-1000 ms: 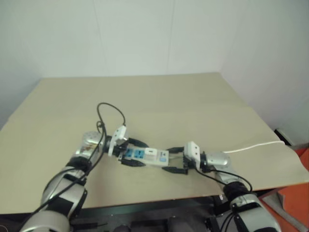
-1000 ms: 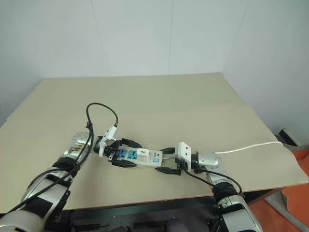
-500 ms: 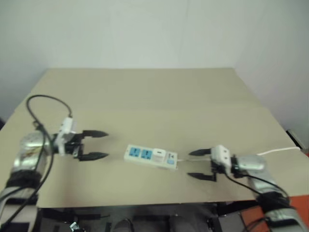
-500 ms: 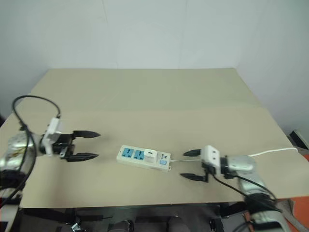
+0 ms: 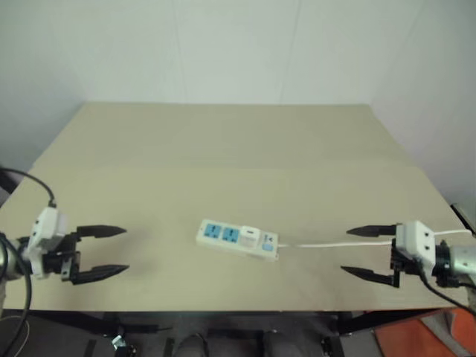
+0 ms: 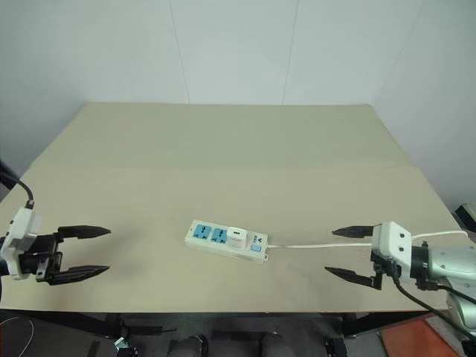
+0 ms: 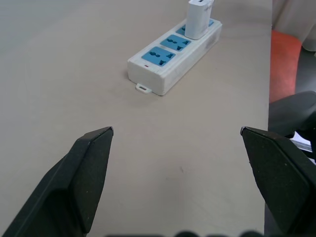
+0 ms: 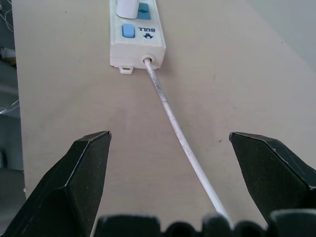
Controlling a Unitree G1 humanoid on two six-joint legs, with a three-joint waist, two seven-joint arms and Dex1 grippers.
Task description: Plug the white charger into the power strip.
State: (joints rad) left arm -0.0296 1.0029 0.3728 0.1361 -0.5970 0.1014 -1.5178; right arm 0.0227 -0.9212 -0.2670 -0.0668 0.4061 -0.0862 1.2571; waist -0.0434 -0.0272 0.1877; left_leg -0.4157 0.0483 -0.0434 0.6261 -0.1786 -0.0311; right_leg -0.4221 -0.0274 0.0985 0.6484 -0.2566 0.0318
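White charger (image 6: 236, 236) stood upright in the power strip (image 6: 227, 242), seated in the socket nearest the switch end; two blue socket faces at its 9 o'clock lay free. Strip lay flat on the worktop (image 6: 223, 149), near the front edge, middle of the span. Thin white cord (image 6: 312, 245) ran out from the strip's end toward 3 o'clock, across to the worktop's right edge.

Left gripper (image 6: 82, 251) hung well out at the strip's 9 o'clock, jaws wide apart, holding nothing. Right gripper (image 6: 349, 254) sat well out at 3 o'clock, jaws likewise spread and empty, cord passing beneath or between them without contact as far as could be told.

Judgement: plugging looked complete; step in hand was clearing away. To do it well: keep both jaws apart and off the cord, since a snag on the right side could drag the strip and unseat the charger.
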